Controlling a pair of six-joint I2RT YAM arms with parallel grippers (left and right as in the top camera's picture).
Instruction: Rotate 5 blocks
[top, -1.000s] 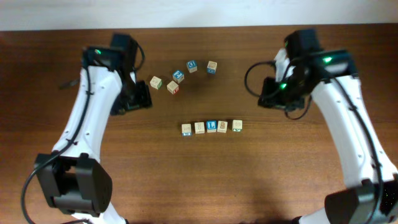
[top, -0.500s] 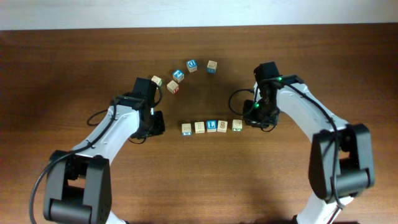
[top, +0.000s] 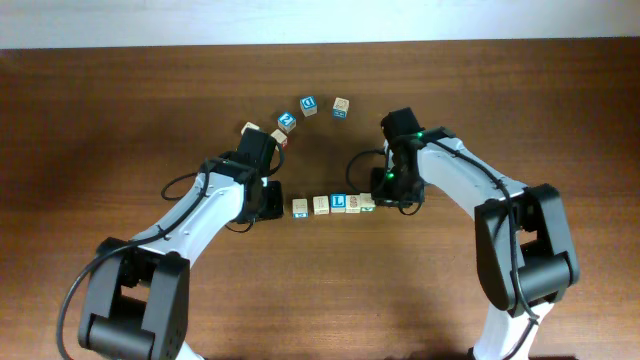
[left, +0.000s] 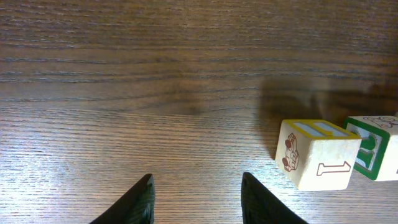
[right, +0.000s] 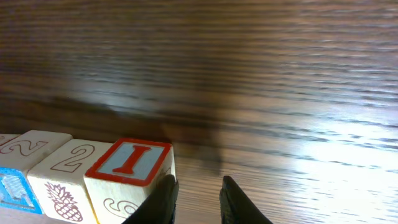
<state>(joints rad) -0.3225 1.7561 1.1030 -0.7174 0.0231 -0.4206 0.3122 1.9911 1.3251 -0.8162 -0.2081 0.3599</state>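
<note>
Blocks of the task sit in a straight row (top: 320, 205) on the surface (top: 120, 100). From overhead you see that row lying between your two sets of jaws. The left jaws stand just beside the end block (top: 300, 207); you cannot tell from here whether they touch it. The right jaws stand just beside the last block at the opposite end and leave most of it in view. The blue-faced block (top: 339, 202) sits mid-row, about level with both jaws. An arc of loose blocks (top: 309, 103) lies beyond both jaws toward the far edge, its nearest member tucked partly under the left arm (top: 200, 215).

From the left wrist you see your fingertips (left: 138, 200) well apart with only bare wood between them: the left jaws are open and hold nothing. The end block (left: 317, 155), with a car on one face and a 1 on another, sits outside the gap, beyond one fingertip and a little ahead of it. A green-edged block (left: 373, 146) stands a small gap away from its far side.

From the right wrist, the fingertips (right: 163, 200) stand close together with a narrow strip of bare wood between them, so the right jaws are slightly open and grip nothing. A red-bordered I block (right: 130, 163) sits just outside one fingertip and seems to touch it. The pineapple block (right: 62, 183) follows it as the row runs away from the jaws.
</note>
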